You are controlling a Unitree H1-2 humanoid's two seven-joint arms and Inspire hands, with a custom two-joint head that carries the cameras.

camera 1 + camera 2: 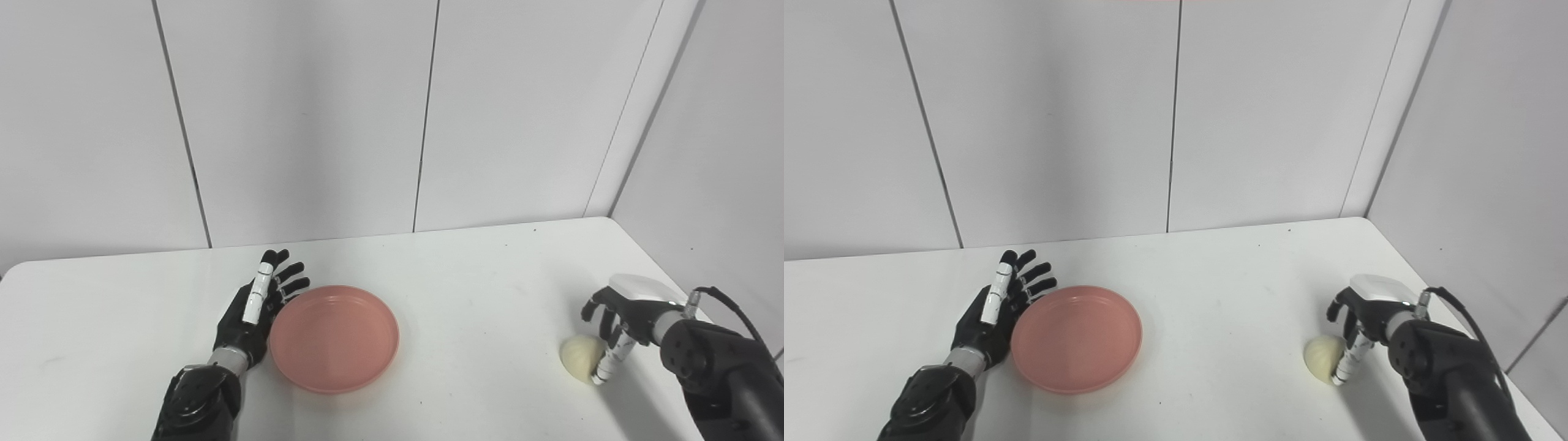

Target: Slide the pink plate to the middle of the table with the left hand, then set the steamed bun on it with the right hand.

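A pink plate [334, 337] lies flat on the white table [478, 275], left of the middle. My left hand [257, 306] stands on edge against the plate's left rim, fingers stretched out and apart, holding nothing. A pale steamed bun [579, 359] sits near the table's right edge. My right hand [618, 324] is at the bun's right side, fingers curled down over it and the thumb touching its near side. The bun rests on the table and the grasp is not closed.
The table's right edge runs close behind my right arm [1445, 367]. White wall panels [306, 122] stand along the far edge and the right side. A black cable [729, 303] loops off the right wrist.
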